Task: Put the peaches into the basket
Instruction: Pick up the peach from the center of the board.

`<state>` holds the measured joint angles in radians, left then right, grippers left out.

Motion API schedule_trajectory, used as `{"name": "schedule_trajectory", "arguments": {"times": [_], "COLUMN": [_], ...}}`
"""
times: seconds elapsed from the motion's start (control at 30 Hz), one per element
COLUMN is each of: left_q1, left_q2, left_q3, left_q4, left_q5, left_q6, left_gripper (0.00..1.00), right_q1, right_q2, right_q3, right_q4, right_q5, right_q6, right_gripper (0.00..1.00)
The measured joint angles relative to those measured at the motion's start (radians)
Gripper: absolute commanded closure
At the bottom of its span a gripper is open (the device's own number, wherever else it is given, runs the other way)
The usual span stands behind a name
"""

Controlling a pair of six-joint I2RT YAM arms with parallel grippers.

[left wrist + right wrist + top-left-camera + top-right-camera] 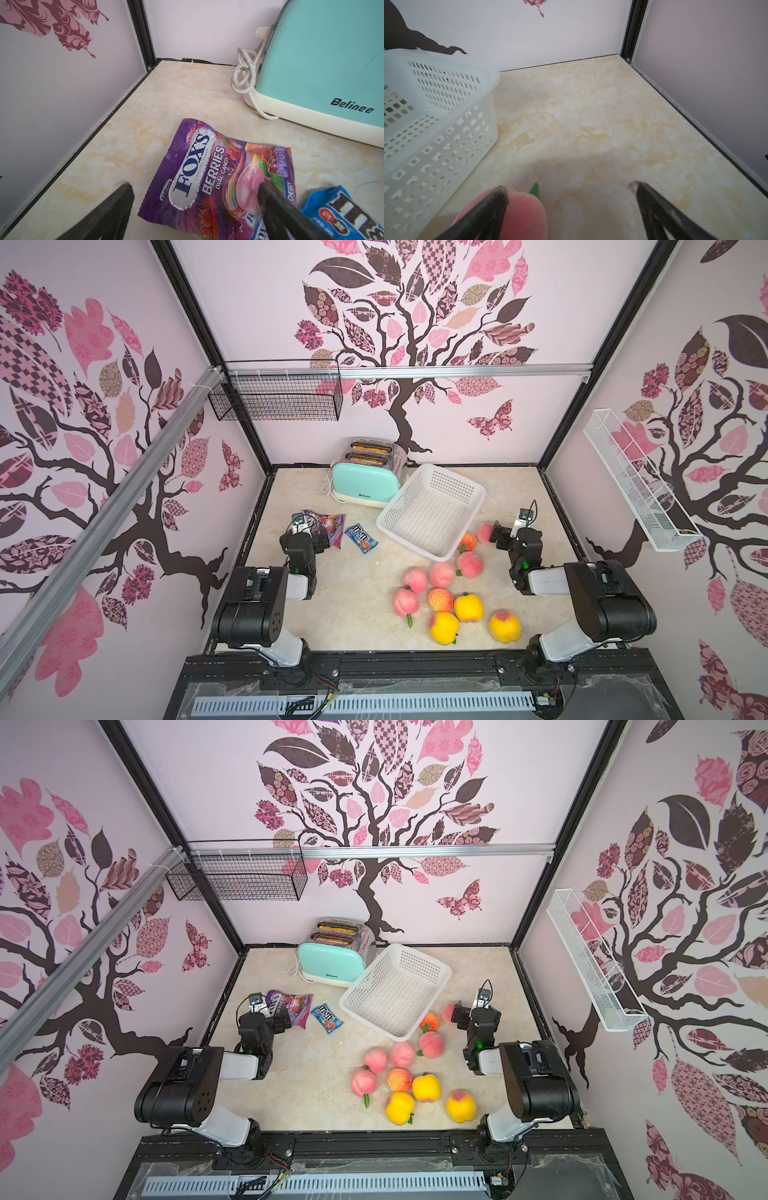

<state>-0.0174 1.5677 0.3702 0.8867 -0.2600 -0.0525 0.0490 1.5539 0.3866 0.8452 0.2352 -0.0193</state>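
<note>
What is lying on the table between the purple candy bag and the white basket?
A small blue candy packet lies between the purple candy bag and the white basket, nearer the bag. Both top views show it.

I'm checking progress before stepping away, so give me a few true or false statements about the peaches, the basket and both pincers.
1. The white basket holds no peaches. True.
2. The right pincer grips a pink peach. False: it is open, with the pink peach beside one finger.
3. The left pincer is above the purple candy bag. True.
4. The toaster lies on its side. False: it stands upright beside the basket.
</note>
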Motion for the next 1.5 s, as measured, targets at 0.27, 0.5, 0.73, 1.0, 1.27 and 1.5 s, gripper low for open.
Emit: {"name": "schedule_trajectory", "arguments": {"times": [0.27, 0.5, 0.73, 1.0, 1.27, 1.5], "left_q1": [0.0, 0.0, 0.0, 0.0, 0.0, 0.0], "left_q2": [0.0, 0.0, 0.0, 0.0, 0.0, -0.035], "left_q3": [0.0, 0.0, 0.0, 0.0, 0.0, 0.015], "left_q4": [0.0, 0.0, 0.0, 0.0, 0.0, -0.073], "left_q5": [0.0, 0.0, 0.0, 0.0, 0.0, -0.029], "left_q6": [0.0, 0.0, 0.0, 0.0, 0.0, -0.007], "left_gripper": [0.03, 0.03, 0.03, 0.03, 0.03, 0.03], "right_q1": [0.0, 0.0, 0.0, 0.0, 0.0, 0.0], "right_q2": [0.0, 0.0, 0.0, 0.0, 0.0, -0.001], "right_q3": [0.0, 0.0, 0.0, 0.0, 0.0, 0.0], "right_q4": [0.0, 0.0, 0.0, 0.0, 0.0, -0.003], "right_q5": [0.0, 0.0, 0.0, 0.0, 0.0, 0.006], "right_q6": [0.0, 0.0, 0.0, 0.0, 0.0, 0.001], "right_gripper": [0.01, 0.01, 0.01, 0.01, 0.01, 0.01]}}
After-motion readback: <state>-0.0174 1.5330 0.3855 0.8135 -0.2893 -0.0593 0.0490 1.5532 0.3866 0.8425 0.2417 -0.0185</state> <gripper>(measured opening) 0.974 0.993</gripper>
